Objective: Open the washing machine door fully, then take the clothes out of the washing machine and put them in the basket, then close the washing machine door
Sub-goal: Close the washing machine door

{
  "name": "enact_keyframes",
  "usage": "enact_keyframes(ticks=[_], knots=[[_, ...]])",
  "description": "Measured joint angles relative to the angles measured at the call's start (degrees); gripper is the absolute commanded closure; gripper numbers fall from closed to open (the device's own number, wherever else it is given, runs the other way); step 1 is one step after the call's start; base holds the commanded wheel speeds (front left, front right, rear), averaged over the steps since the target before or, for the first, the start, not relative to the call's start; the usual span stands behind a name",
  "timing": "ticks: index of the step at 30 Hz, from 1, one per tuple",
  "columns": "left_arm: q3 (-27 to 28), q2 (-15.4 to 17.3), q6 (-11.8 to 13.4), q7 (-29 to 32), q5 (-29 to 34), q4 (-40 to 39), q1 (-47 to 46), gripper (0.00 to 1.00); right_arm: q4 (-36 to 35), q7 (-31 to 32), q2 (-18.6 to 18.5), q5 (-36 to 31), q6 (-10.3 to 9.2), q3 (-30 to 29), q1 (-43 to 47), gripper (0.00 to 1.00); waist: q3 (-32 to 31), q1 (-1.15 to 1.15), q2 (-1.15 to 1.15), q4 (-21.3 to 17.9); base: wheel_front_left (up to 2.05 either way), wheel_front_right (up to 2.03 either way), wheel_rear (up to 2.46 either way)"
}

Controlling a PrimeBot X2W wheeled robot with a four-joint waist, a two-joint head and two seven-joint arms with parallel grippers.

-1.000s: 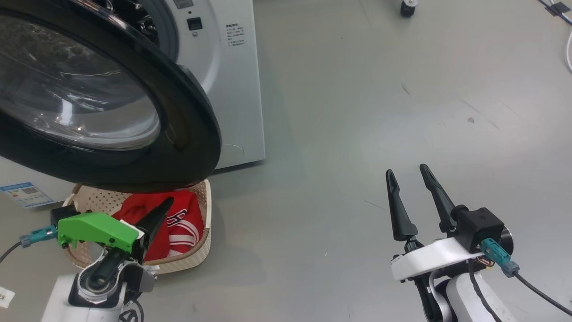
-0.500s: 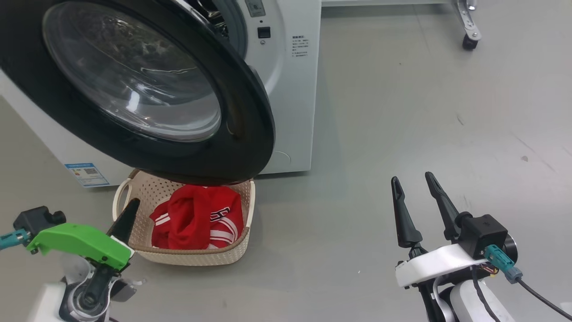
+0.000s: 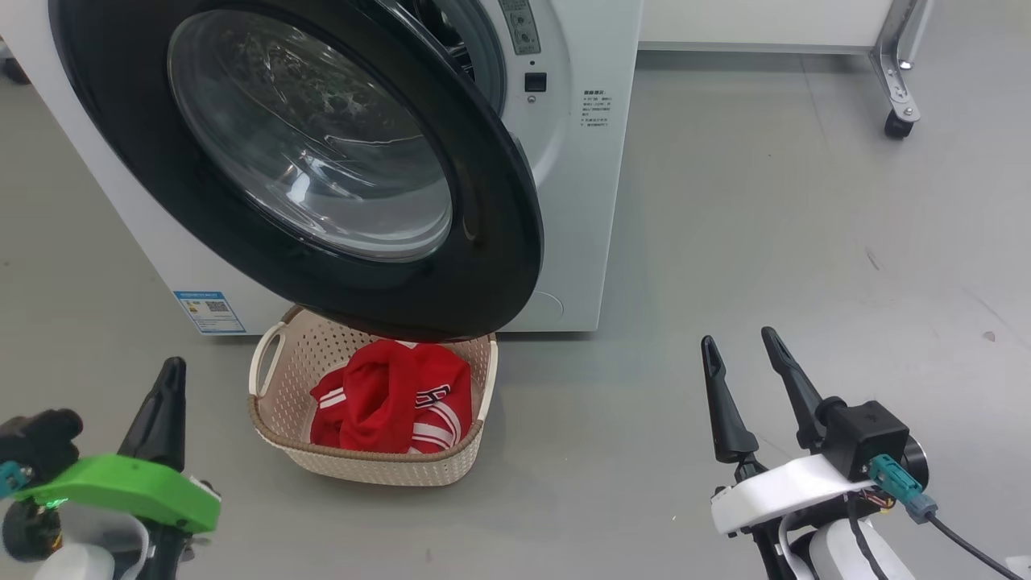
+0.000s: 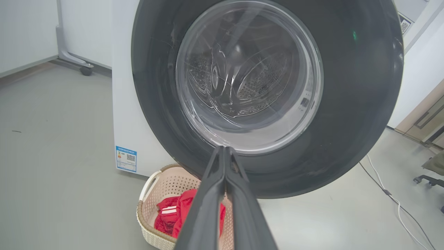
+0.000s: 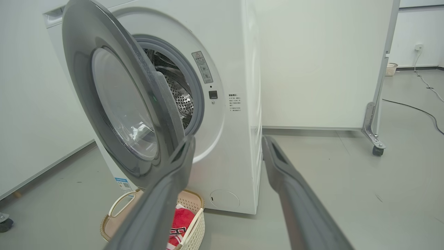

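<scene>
The washing machine (image 3: 580,209) has its door (image 3: 491,225) swung partway out, its black rim hanging over the basket (image 3: 370,461) on the floor in front. The red clothes (image 3: 387,399) lie inside the basket. My left gripper (image 3: 171,370) is shut and empty, low and to the left of the basket. The left wrist view looks along the shut left gripper (image 4: 224,150) at the door's glass (image 4: 249,76). My right gripper (image 3: 737,338) stands open and empty well right of the basket. The right wrist view shows the open right gripper (image 5: 229,140), the door edge (image 5: 149,86) and the steel drum (image 5: 178,95).
A wheeled partition's caster (image 3: 896,122) stands behind and to the right of the washer. A blue sticker (image 3: 209,312) sits low on the machine. A cable (image 4: 388,198) and a chair base (image 4: 428,179) lie on the floor beyond the door.
The head camera has moved, showing more of the washer and the whole basket. My left gripper has drawn back from over the clothes to the basket's left. The right gripper holds its pose.
</scene>
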Motion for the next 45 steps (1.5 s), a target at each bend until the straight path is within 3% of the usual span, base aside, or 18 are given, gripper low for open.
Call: enact_keyframes(ticks=[3, 4, 5, 8, 17, 32, 45], knots=[[-0.94, 2.16, 1.21, -4.15, 6.79, -0.23, 1.87, 1.0, 0.04, 0.0, 0.03, 0.0, 0.01, 0.14, 0.44, 0.0, -0.22, 0.0, 0.0, 0.22, 0.0, 0.0, 0.0], [-1.56, 2.94, 1.69, -5.64, 9.38, -0.45, 2.27, 0.28, 0.04, 0.0, 0.04, 0.0, 0.01, 0.14, 0.46, 0.0, -0.26, 0.0, 0.0, 0.26, 0.0, 0.0, 0.0], [-1.77, 3.14, 2.16, -6.8, 10.96, -0.66, 2.53, 0.0, 0.04, 0.0, 0.05, 0.0, 0.01, 0.13, 0.47, 0.0, -0.29, 0.0, 0.0, 0.29, 0.0, 0.0, 0.0], [-2.58, 3.05, 3.67, -10.09, 14.0, -1.14, 3.43, 0.0, 0.04, 0.0, 0.05, 0.0, 0.44, 0.12, 0.49, 0.0, -0.37, 0.0, 0.0, 0.42, 0.0, 0.0, 0.0], [-3.11, 1.62, 6.08, -9.77, 18.18, -2.42, 5.49, 0.0, 0.07, 0.0, 0.09, 0.0, 0.49, 0.07, 0.52, 0.0, -0.38, 0.0, 0.0, 0.82, 0.0, 0.0, 0.0], [-0.74, -1.99, 7.61, -9.77, 21.42, -6.08, 6.75, 0.0, 0.02, 0.0, 0.25, 0.0, 0.49, -0.55, 0.51, 0.0, 0.27, 0.0, 0.0, 0.85, 0.0, 0.0, 0.0], [1.19, -3.97, 7.46, -9.77, 23.88, -7.9, 7.01, 0.0, 0.0, 0.0, 0.3, 0.0, 0.49, -0.81, 0.51, 0.0, 0.74, 0.0, 0.0, 0.65, 0.0, 0.0, 0.0]])
